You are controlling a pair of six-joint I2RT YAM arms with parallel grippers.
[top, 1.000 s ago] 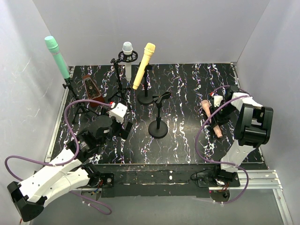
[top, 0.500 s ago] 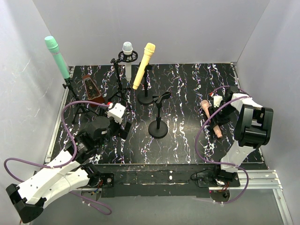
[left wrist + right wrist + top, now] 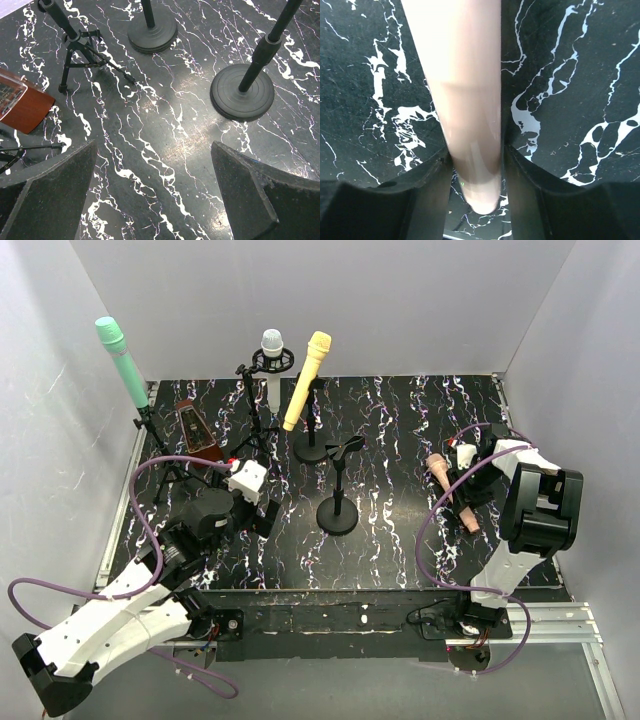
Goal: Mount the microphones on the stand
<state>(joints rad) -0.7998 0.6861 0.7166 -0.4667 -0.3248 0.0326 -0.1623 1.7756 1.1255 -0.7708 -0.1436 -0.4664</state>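
Observation:
The peach-pink microphone (image 3: 447, 485) lies low at the table's right, and my right gripper (image 3: 463, 490) is shut on its shaft. In the right wrist view the pink shaft (image 3: 465, 90) runs between both fingers (image 3: 420, 190), its tail end just past them. An empty stand (image 3: 338, 502) with a round base stands mid-table. The mint green microphone (image 3: 122, 362), white microphone (image 3: 272, 348) and yellow microphone (image 3: 305, 380) sit on stands at the back left. My left gripper (image 3: 262, 518) is open and empty over bare table (image 3: 155, 190), left of the empty stand's base (image 3: 242, 92).
A brown wedge-shaped object (image 3: 196, 428) lies at the back left beside the tripod legs (image 3: 80, 47). The yellow microphone's round base (image 3: 152, 34) is just behind the empty stand. Grey walls enclose the table on three sides. Purple cables loop from both arms.
My left arm has shifted slightly, its gripper still open. My right gripper keeps its hold on the pink microphone in nearly the same place.

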